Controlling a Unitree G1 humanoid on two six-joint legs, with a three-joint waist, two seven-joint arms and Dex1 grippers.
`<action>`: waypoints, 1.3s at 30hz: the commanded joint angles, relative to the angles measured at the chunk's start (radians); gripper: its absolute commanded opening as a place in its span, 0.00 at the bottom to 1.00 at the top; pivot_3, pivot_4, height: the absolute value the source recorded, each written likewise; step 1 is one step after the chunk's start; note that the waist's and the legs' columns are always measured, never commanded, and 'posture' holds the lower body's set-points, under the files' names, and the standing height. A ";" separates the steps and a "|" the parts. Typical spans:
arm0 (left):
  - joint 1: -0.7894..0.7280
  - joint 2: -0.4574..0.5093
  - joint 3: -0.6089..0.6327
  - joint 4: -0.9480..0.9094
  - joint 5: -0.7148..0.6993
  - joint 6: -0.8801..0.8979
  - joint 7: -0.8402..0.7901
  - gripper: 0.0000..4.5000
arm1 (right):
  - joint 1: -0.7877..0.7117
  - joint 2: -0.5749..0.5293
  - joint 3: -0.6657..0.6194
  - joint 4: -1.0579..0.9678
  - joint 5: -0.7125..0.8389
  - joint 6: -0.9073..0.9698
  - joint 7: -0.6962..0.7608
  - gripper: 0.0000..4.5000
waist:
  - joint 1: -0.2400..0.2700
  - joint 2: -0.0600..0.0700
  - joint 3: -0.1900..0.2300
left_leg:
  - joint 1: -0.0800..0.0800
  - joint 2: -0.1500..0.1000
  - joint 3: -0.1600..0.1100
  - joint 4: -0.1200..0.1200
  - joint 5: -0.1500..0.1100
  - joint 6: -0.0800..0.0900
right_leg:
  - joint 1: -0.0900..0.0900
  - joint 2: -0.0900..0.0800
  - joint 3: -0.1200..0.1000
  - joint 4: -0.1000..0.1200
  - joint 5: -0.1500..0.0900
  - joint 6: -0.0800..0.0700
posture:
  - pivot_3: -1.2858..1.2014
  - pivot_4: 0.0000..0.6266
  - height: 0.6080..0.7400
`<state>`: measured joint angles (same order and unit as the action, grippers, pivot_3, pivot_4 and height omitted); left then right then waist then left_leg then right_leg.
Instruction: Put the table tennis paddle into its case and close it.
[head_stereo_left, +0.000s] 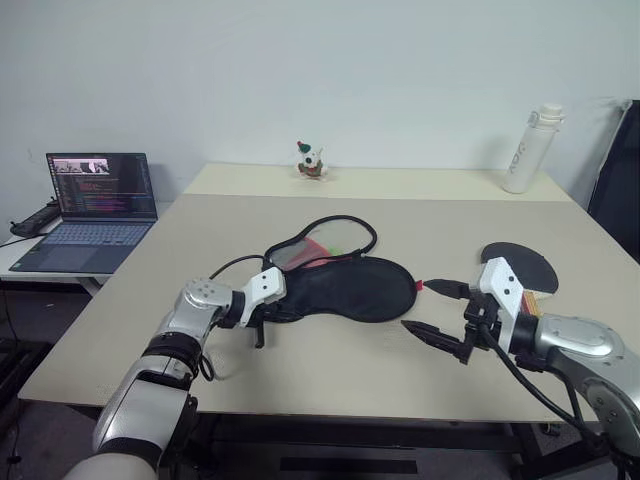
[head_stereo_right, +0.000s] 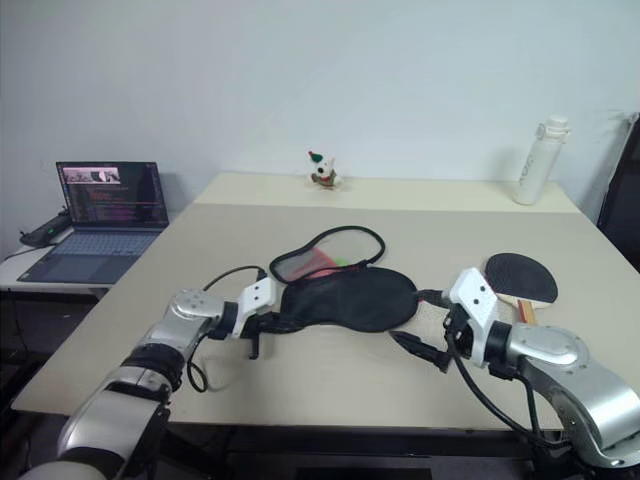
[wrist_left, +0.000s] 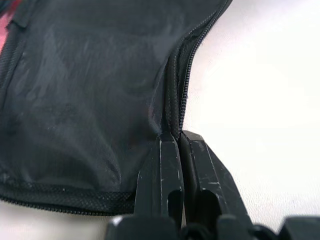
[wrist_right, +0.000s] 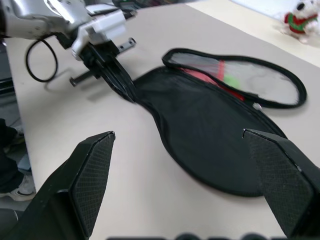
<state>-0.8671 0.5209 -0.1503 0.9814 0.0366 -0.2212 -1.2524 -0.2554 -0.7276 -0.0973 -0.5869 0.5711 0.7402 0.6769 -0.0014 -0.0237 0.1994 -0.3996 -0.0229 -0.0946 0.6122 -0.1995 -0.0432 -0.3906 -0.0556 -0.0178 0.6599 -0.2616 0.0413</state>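
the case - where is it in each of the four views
Left eye view: case mid-table, lying open.
Right eye view: mid-table.
Left wrist view: black fabric and zip edge, pinched by the left gripper.
Right wrist view: across the middle.
Shared landmark: the left gripper on the case's narrow end.

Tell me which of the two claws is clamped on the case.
The left claw: its fingers are pinched shut on the narrow end of the case. The right claw hangs open above the table, holding nothing.

Head stereo pair looks forward-down over bench (head_stereo_left: 330, 380). Left wrist camera close on case (wrist_left: 90, 90) edge. Right wrist camera faces left across bench; all share case.
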 joint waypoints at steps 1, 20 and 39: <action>0.043 -0.049 -0.005 -0.116 -0.032 0.082 0.002 0.00 | 0.001 -0.014 -0.034 -0.020 0.001 -0.026 0.006 1.00 | 0.002 0.000 0.000 | 0.000 0.000 0.000 0.000 0.000 0.000 | 0.000 0.000 0.000 0.000 0.000 0.000 | 0.52 0.24 1.00; 0.060 -0.462 -0.082 -0.430 -0.055 0.521 0.331 0.05 | 0.054 -0.061 -0.133 -0.021 0.012 0.010 -0.034 1.00 | -0.003 -0.001 0.000 | 0.000 -0.001 0.002 0.002 0.000 0.000 | 0.001 0.000 0.002 -0.003 0.002 0.004 | 0.52 0.24 1.00; 0.238 0.022 0.087 -0.818 -0.357 0.695 -0.022 0.57 | -0.120 0.249 -0.035 0.266 -0.044 0.331 -0.410 1.00 | -0.008 0.000 0.001 | 0.001 0.001 0.004 0.001 0.000 0.000 | 0.000 0.001 0.005 -0.002 0.004 0.000 | 0.52 0.24 1.00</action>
<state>-0.6281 0.5181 -0.0919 0.2013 -0.2855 0.4738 -1.2431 -0.3359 -0.5013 -0.1216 -0.3255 0.5295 1.0431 0.3085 -0.0097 -0.0240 0.1999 -0.3991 -0.0218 -0.0902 0.6134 -0.1994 -0.0431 -0.3917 -0.0550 -0.0127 0.6581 -0.2577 0.0408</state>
